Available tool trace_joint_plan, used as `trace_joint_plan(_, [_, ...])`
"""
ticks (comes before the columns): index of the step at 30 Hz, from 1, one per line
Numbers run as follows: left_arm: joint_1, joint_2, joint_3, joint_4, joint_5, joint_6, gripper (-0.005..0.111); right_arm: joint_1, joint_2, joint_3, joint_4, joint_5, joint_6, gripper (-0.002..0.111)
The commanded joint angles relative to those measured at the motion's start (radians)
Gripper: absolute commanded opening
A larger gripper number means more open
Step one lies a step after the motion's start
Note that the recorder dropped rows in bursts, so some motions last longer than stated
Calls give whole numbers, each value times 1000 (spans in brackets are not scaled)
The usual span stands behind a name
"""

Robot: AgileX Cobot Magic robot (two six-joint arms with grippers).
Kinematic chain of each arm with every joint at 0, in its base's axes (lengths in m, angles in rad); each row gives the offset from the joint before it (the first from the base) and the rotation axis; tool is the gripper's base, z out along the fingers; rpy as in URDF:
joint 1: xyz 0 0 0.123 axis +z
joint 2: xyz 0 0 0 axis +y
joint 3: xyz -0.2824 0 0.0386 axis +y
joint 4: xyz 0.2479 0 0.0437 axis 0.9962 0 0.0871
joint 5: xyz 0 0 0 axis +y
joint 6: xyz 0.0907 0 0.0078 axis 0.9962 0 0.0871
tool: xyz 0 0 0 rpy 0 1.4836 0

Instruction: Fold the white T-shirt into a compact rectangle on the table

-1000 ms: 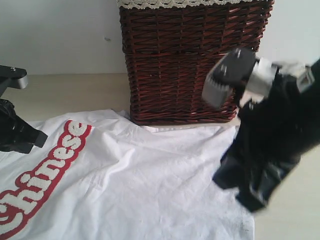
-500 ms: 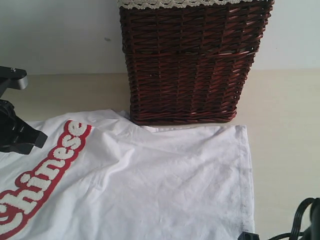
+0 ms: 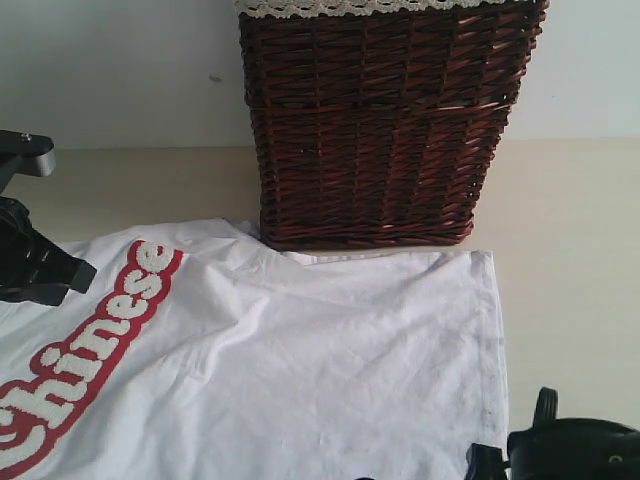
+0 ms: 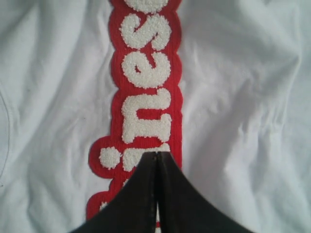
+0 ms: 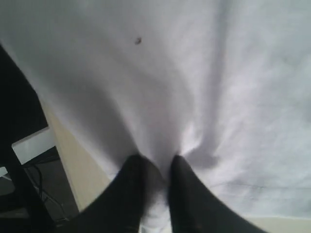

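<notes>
T-shirt [image 3: 300,370] spread on table [image 3: 570,250], far edge at basket [image 3: 380,130], left wrist view alone shows left gripper [image 4: 156,155] tips pressed together over lettering [image 4: 146,77], right gripper [image 5: 155,164] narrow, seemingly pinching a T-shirt fold.

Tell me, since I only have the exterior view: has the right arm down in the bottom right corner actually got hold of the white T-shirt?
Observer: Yes. The right wrist view shows the right gripper with a pucker of the white T-shirt pinched between its fingers, close to the shirt's edge.
Operator: And the left one? I only see a dark arm at the shirt's left side.
Observer: The left wrist view shows the left gripper shut, with nothing visible between its fingers. Its tips are over the red-edged lettering.
</notes>
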Motion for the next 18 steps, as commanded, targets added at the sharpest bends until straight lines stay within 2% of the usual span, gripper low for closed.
trace_joint_plan(1, [0, -2, -7, -16, -1, 0, 0, 2, 1, -67, -39, 71, -3, 0])
trace_joint_plan(7, [0, -2, -7, -16, -8, 0, 0, 2, -25, -140, -201, 303, 25, 0])
trace_joint_plan(9, [0, -2, -7, -16, -10, 0, 0, 2, -46, -148, -255, 323, 38, 2])
trace_joint_plan(10, [0, -2, -7, -16, -11, -2, 0, 2, -57, -148, -260, 307, 40, 5])
trace_joint_plan(14, [0, -2, -7, -16, -11, -2, 0, 2, -64, -148, -312, 233, 49, 35])
trace_joint_plan(15, [0, -2, -7, -16, -11, -2, 0, 2, -64, -148, -355, 232, 120, 41])
trace_joint_plan(18, [0, -2, -7, -16, -9, -2, 0, 2, -64, -148, -586, 267, 377, 43])
